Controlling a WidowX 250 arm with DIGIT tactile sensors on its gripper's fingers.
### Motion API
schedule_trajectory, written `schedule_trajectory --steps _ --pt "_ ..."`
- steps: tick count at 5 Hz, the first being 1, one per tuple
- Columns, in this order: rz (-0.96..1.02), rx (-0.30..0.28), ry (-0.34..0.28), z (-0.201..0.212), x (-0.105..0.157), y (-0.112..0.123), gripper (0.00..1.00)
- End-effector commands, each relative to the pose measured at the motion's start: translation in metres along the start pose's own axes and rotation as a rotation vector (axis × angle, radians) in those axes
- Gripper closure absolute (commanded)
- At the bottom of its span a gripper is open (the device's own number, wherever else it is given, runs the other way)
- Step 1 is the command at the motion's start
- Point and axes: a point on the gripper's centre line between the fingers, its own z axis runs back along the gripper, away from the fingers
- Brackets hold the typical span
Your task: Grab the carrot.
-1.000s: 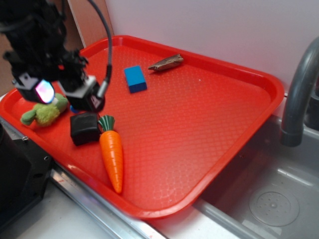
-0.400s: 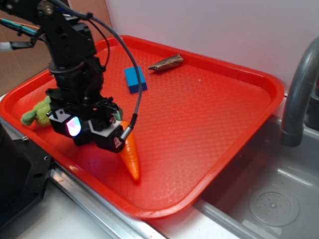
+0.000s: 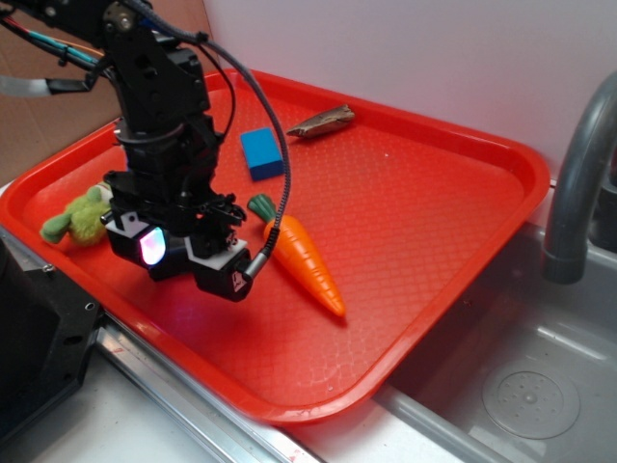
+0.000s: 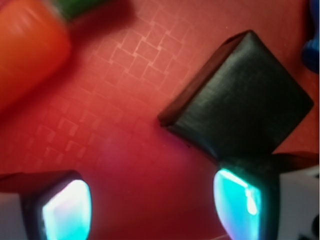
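1. The carrot (image 3: 299,251) lies loose on the red tray (image 3: 463,280), leafy top toward 10 o'clock.
2. The gripper (image 4: 150,200) hangs at the carrot's 8 o'clock, jaws parted, gripping nothing; a black block (image 4: 240,105) sits by one finger.
3. The grab is not yet made.

exterior view: bright, even light, sharp focus; soft shadow beneath the tool (image 3: 190,262) on the glossy red tray (image 3: 405,212). wrist view: dimmer, close and blurred; carrot (image 4: 27,47) smeared; tool pads (image 4: 239,200) glow cyan.
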Motion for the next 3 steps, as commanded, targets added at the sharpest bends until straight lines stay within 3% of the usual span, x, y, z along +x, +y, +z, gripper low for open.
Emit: schedule_trajectory --steps 1,2,3 --pt "-0.546 -0.074 -0.280 0.104 0.024 0.015 0.00" --pt "-0.802 -0.018 -0.229 0.125 0.050 0.012 0.00" --pt "-1.053 -0.002 -0.180 0.103 0.068 -0.012 0.00"
